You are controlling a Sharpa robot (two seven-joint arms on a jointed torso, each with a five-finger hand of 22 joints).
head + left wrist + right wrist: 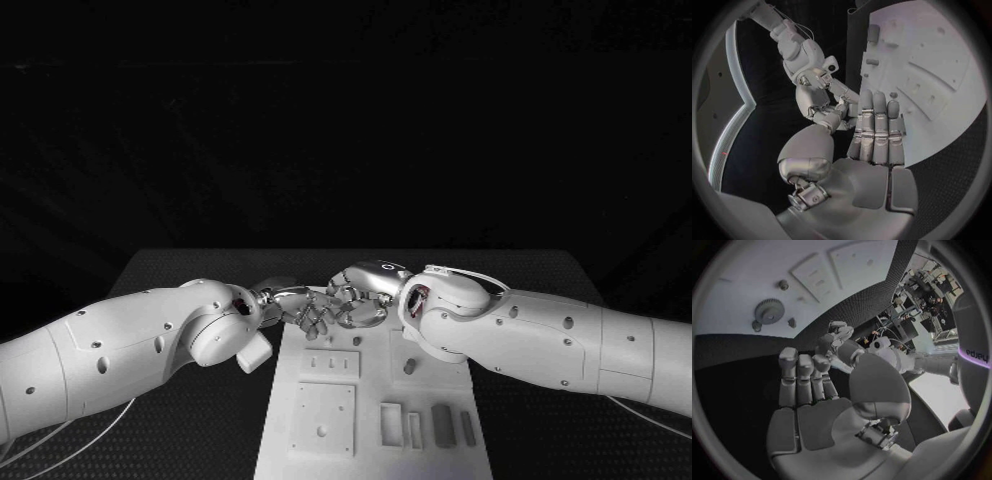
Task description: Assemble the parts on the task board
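The white task board (378, 455) lies in the middle of the table, running from the near edge toward the hands. Both hands meet over its far end. My left hand (306, 306) has its fingers (876, 131) partly bent above the board's edge (936, 65), thumb apart, and nothing shows in it. My right hand (369, 288) also has its fingers (799, 376) partly bent with nothing in the palm. The two hands' fingertips are close together; I cannot tell if they touch. A grey gear (768, 311) sits on the board (736, 285).
Narrow grey parts (443, 425) lie in slots near the board's front right. Square recessed plates (325, 415) take up its front left. Small pegs (784, 284) stand near the gear, and other pegs (872, 33) near the board's edge. Black table (173, 420) flanks the board.
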